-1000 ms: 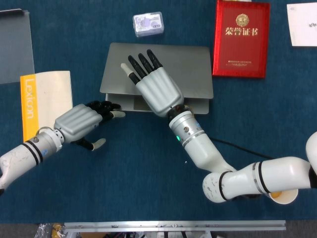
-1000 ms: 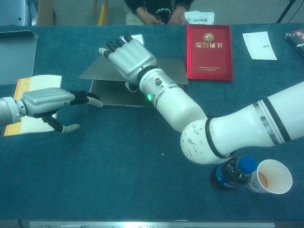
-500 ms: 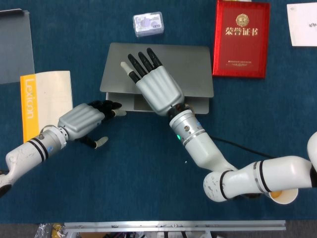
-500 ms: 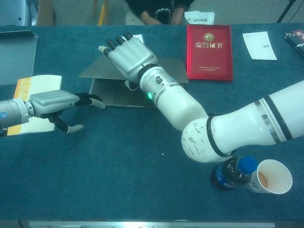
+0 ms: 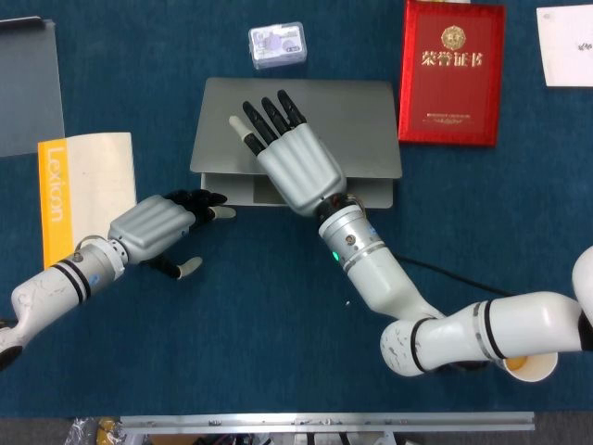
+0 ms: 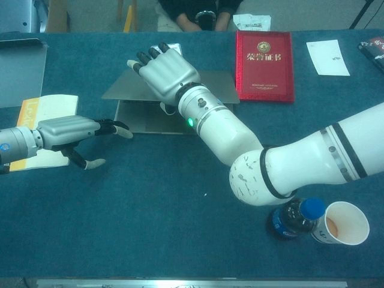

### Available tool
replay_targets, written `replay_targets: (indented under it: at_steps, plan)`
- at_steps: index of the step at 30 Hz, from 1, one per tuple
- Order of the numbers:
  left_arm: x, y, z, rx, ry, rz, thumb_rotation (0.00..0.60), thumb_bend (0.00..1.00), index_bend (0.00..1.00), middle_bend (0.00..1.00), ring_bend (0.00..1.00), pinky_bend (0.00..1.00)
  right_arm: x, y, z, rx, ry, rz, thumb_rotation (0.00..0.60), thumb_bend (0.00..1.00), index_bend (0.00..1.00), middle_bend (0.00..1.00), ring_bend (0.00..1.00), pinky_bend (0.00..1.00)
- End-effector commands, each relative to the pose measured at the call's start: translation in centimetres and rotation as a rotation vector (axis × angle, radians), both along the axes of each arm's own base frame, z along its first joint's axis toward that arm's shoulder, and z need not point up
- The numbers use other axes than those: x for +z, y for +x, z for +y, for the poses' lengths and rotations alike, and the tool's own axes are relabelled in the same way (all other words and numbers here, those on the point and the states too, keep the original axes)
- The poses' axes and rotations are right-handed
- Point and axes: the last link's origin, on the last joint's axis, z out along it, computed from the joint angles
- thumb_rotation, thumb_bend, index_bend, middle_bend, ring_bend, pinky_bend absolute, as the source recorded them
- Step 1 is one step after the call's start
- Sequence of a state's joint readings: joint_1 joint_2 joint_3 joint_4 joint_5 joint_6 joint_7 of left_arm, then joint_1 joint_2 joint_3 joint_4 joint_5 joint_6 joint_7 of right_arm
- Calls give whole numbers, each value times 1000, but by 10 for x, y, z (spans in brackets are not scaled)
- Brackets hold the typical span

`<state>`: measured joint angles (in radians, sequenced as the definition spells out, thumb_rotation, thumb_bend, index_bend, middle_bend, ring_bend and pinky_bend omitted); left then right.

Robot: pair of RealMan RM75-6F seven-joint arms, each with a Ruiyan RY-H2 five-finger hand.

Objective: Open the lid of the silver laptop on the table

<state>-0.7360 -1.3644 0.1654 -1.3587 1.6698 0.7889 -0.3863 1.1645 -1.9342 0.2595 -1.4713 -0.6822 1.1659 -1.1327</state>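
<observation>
Though hidden overhead, bottle (image 6: 292,219) chest-side.

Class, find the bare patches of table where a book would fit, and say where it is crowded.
Bare cloth lies in front of the laptop, between the left hand and right arm, and along the near-left table edge. It is crowded behind: box, red book, and near right: bottle, cup.

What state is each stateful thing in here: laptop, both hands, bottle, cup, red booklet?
laptop: lid raised a crack, front edge off the base
right hand: fingers extended, at the lid's front edge
left hand: open, fingertips by the base's front left corner
bottle: capped, upright
cup: upright, liquid inside
red booklet: closed, flat
</observation>
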Motion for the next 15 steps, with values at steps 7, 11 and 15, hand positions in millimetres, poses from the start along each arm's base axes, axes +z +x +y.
replay_targets:
  at_steps: [7, 11, 15]
  plan:
    - [-3, 0, 0, 0, -8, -1, 485, 417, 94, 33, 8, 40, 1, 2, 0, 4, -4, -5, 600, 313, 0, 34, 0, 13]
    - [-3, 0, 0, 2, -9, 1, 484, 417, 94, 33, 8, 40, 4, 2, -3, 2, -16, -9, 600, 313, 0, 34, 0, 13]
    - [-3, -1, 0, 3, -11, 3, 477, 416, 94, 33, 8, 40, 6, 2, -5, 3, -27, -7, 600, 314, 0, 34, 0, 13]
